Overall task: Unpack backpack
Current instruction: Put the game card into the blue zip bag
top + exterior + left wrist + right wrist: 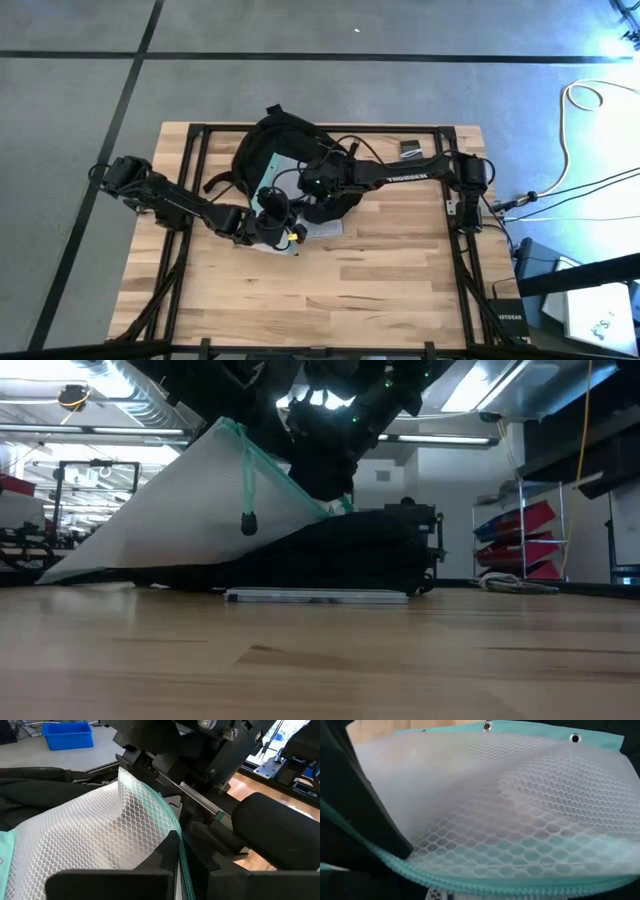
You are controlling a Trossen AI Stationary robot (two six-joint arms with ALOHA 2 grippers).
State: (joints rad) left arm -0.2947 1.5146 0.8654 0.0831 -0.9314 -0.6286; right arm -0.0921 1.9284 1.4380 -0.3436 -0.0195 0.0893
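Note:
The black backpack lies flat on the far middle of the table, seen low and dark in the low view. A translucent mesh pouch with a teal zip edge is raised over the backpack, slanting down to its low end on the table's left. The pouch fills most of the right wrist view and the left and middle part of the left wrist view. My left gripper and right gripper meet at the pouch's raised end, and only the left is shut on it. A zip pull hangs free. My left gripper holds the pouch at its teal zip edge, pinched between the two fingers. The mesh slopes away from the hold, tilted. My right gripper is open by the pouch near the raised corner, beside the teal zip, with one dark finger lying over the mesh. The other finger is hidden. The pouch's raised end is clear of the backpack; its far low end rests down.
A thin flat grey item lies on the table just in front of the backpack. A small dark object sits near the far right corner. The near half of the wooden table is bare wood. Cables run off the right edge.

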